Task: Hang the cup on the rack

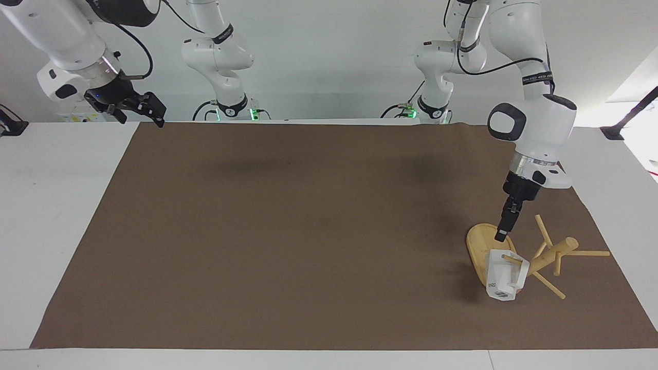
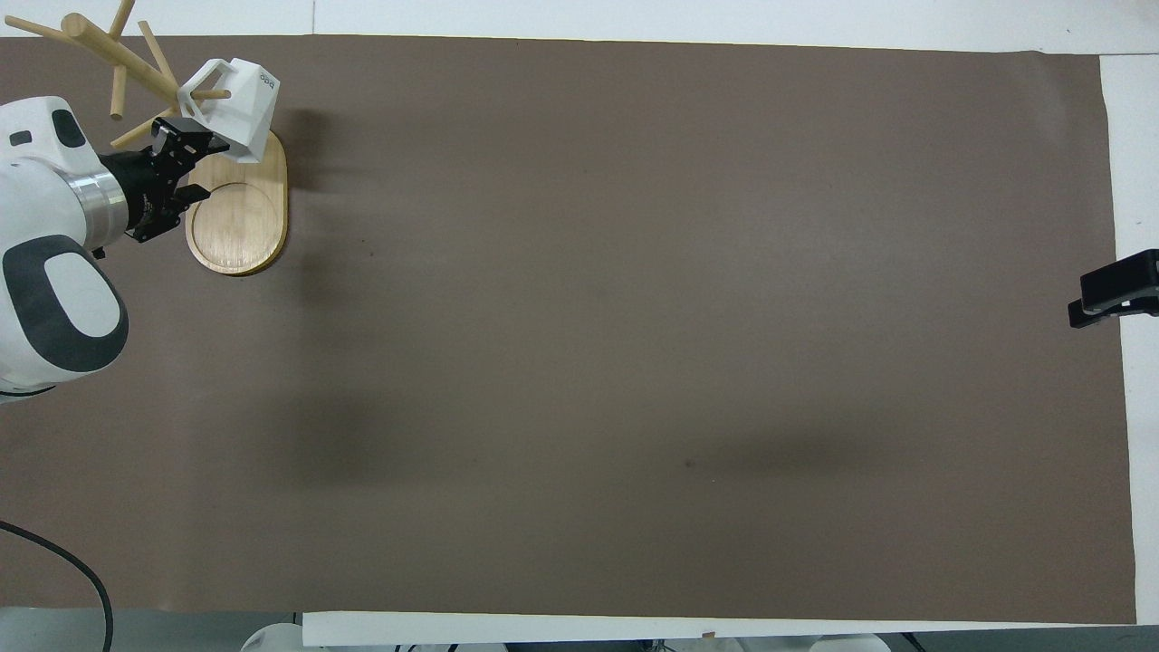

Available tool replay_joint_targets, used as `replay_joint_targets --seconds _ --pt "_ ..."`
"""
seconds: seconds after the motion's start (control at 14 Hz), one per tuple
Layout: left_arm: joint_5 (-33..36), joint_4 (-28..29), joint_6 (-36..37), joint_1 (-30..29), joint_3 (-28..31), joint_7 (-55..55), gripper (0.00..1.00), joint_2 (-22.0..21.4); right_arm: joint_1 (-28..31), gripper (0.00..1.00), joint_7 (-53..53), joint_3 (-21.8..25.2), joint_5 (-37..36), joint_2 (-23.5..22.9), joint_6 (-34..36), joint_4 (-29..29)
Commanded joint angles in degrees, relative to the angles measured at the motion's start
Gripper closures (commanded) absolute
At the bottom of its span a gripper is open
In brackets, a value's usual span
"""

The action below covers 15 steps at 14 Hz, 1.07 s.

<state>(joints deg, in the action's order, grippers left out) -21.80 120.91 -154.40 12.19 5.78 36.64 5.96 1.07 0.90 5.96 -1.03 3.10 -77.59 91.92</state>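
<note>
The white faceted cup point(image 1: 503, 277) hangs by its handle on a peg of the bamboo rack point(image 1: 546, 258), over the end of the oval base point(image 1: 479, 242) farther from the robots. It also shows in the overhead view point(image 2: 237, 107), with the peg through its handle. The rack's base point(image 2: 237, 222) and post point(image 2: 116, 58) stand at the left arm's end of the table. My left gripper point(image 1: 500, 237) is open and empty, just above the base and apart from the cup; in the overhead view point(image 2: 184, 163) its fingers are spread. My right gripper point(image 1: 152, 109) waits open and raised over the table's edge at the right arm's end.
A brown mat point(image 1: 308, 231) covers most of the white table point(image 1: 51, 205). The rack's thin pegs point(image 1: 588, 253) stick out toward the left arm's end of the table. The right gripper's tip point(image 2: 1110, 290) shows at the mat's edge.
</note>
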Motion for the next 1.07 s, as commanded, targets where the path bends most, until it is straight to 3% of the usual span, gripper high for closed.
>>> replay_joint_targets --seconds 0.0,0.43,0.64,0.79,1.0 --pt "0.5 -2.9 10.1 -0.9 1.3 -1.2 0.00 -3.1 0.1 0.01 0.3 -0.1 -0.2 0.9 -0.8 1.3" --pt "14.0 -21.7 45.3 -0.9 5.0 -4.6 0.00 -4.5 0.1 0.01 0.3 -0.1 -0.2 0.9 -0.8 1.3" --pt "19.5 -29.4 61.2 -0.8 5.0 -16.5 0.00 -4.6 0.1 0.01 0.3 -0.1 -0.2 0.9 -0.8 1.3" --pt "20.3 -33.4 68.2 -0.8 5.3 -25.2 0.00 -4.4 0.1 0.01 0.3 -0.1 -0.2 0.9 -0.8 1.3" --pt "22.2 -34.3 69.7 -0.8 5.3 -34.1 0.00 -4.5 0.1 0.01 0.3 -0.1 -0.2 0.9 -0.7 1.3"
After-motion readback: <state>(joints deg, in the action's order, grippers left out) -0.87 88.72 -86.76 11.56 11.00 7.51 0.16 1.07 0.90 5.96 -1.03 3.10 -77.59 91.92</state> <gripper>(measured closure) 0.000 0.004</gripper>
